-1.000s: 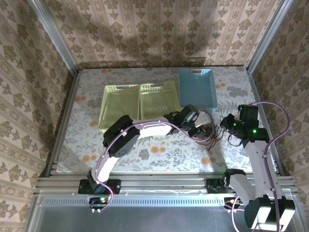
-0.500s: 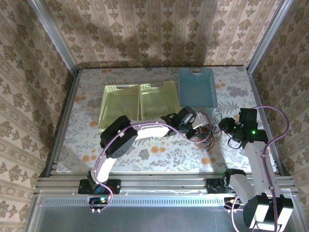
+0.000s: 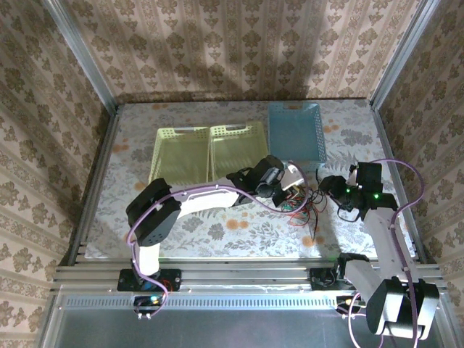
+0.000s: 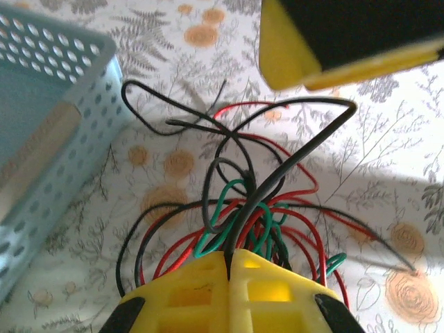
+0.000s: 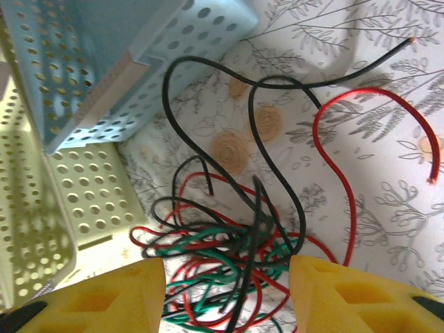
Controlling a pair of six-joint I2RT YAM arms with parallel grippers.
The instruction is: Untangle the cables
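Note:
The cables (image 3: pixel 303 206) lie as a small tangle of red, black and green wires on the floral table, right of centre. In the left wrist view my left gripper (image 4: pixel 230 255) is shut on a black cable (image 4: pixel 298 156) that rises out of the tangle (image 4: pixel 257 215) in a taut bend. From above, the left gripper (image 3: pixel 284 187) sits at the tangle's left edge. My right gripper (image 5: pixel 225 291) is open, its yellow fingers (image 5: pixel 104 298) spread either side of the tangle (image 5: pixel 236 257). It hovers at the tangle's right side (image 3: pixel 326 185). One red end (image 5: pixel 347 166) and one black end (image 5: pixel 291 83) trail away loose.
A blue basket (image 3: pixel 295 130) stands just behind the tangle, and two yellow-green baskets (image 3: pixel 181 148) (image 3: pixel 238 147) sit to its left. A right finger (image 4: pixel 333 41) hangs close above the wires in the left wrist view. The table's right rail (image 3: pixel 406 210) runs beside the right arm.
The left arm has drawn upward with the black cable, stretching it out of the tangle. The right gripper has moved down, closer over the tangle.

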